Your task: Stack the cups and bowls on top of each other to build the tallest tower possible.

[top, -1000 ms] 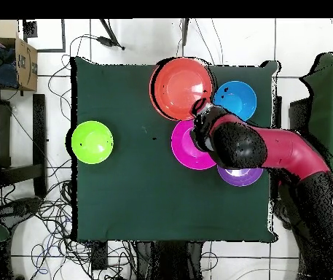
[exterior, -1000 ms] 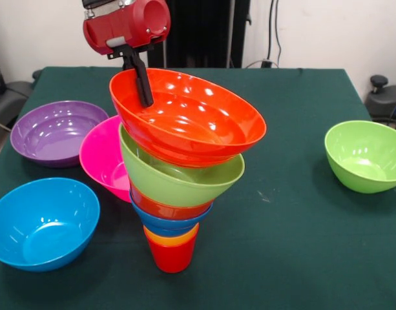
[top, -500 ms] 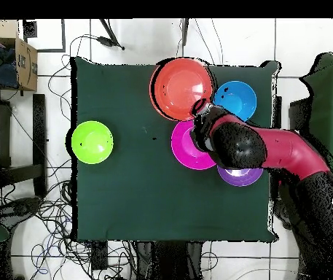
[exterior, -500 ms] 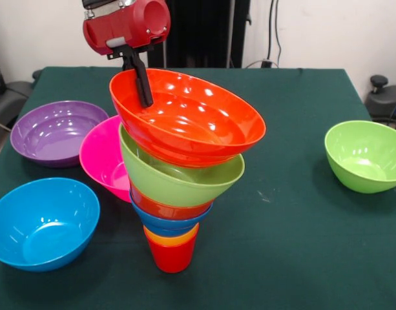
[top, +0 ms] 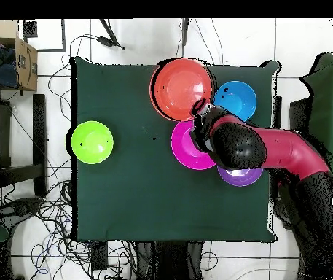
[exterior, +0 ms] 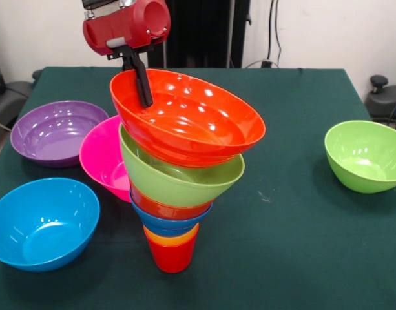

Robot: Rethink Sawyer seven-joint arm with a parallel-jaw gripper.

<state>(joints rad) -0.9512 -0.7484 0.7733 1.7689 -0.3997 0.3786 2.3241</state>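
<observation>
1. Gripper (exterior: 144, 97) sat at the far-left rim of the large orange-red bowl (exterior: 191, 116); one black finger (exterior: 141, 77) showed inside the rim. Couldn't tell if it was clamped or slack.
2. That bowl topped the tower (exterior: 175, 194), tilted, open face leaning toward the camera.
3. Tower stood near the table's (exterior: 301, 245) front edge on the red cup (exterior: 172, 257).
4. Pink bowl (exterior: 101, 158) lay just behind-left, close under the gripper; likely next pick.

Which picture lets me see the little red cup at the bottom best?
The front view. There the red cup stands in plain sight under the tower. From overhead, the big orange-red bowl on top covers the cup completely.
</observation>
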